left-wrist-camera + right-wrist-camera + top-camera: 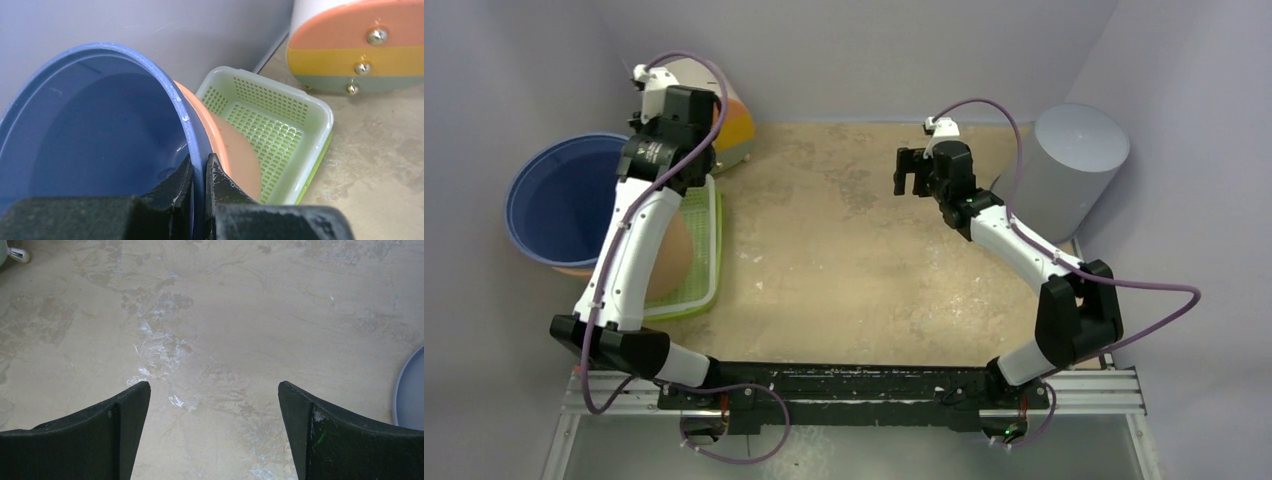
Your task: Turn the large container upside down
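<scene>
A large blue round container (559,200) stands open side up at the table's left edge. In the left wrist view its blue wall and rim (100,130) fill the left half. My left gripper (200,167) is shut on that rim, one finger inside and one outside; in the top view it (637,165) sits at the container's right rim. My right gripper (912,172) is open and empty, hovering over bare table in the right wrist view (214,390).
A green mesh basket (280,115) lies right beside the blue container. A white object with orange, yellow and grey stripes (360,50) stands at the back left. A tall grey cylinder (1069,165) stands at the back right.
</scene>
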Controlling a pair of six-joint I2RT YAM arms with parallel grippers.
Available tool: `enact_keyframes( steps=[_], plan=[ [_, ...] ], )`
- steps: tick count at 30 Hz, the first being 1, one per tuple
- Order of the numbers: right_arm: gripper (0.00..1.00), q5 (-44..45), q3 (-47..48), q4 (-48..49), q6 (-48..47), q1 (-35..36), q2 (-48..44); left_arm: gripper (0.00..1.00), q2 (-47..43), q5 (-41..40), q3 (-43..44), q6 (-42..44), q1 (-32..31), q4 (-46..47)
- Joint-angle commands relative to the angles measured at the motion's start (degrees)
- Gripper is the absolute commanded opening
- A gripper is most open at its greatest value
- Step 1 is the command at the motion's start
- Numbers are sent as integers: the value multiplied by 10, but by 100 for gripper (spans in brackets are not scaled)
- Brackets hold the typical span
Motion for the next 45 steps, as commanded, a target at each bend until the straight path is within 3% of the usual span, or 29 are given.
enact_keyframes(
  steps=[1,6,10,18,25,28,37,45],
  plan=[
    [100,6,14,17,4,-1,3,0,8,-127,39,20,-67,7],
    [100,-12,18,22,2,-1,6,0,63,-104,18,-10,-77,-15],
    [100,-63,14,27,-6,0,-2,0,37,-106,-12,11,-80,45],
    [100,-119,2,65,0,0,-26,0,45,-180,118,22,-111,-4],
    [100,-143,4,70,12,0,-24,0,62,-174,251,74,-118,13],
    [100,-125,0,68,15,0,-34,0,43,-121,263,67,-120,30],
    [100,-105,-11,75,29,0,-47,0,-142,119,86,30,-120,287],
    [100,-93,-18,76,36,0,-62,0,-140,288,53,-28,-120,327]
  ],
)
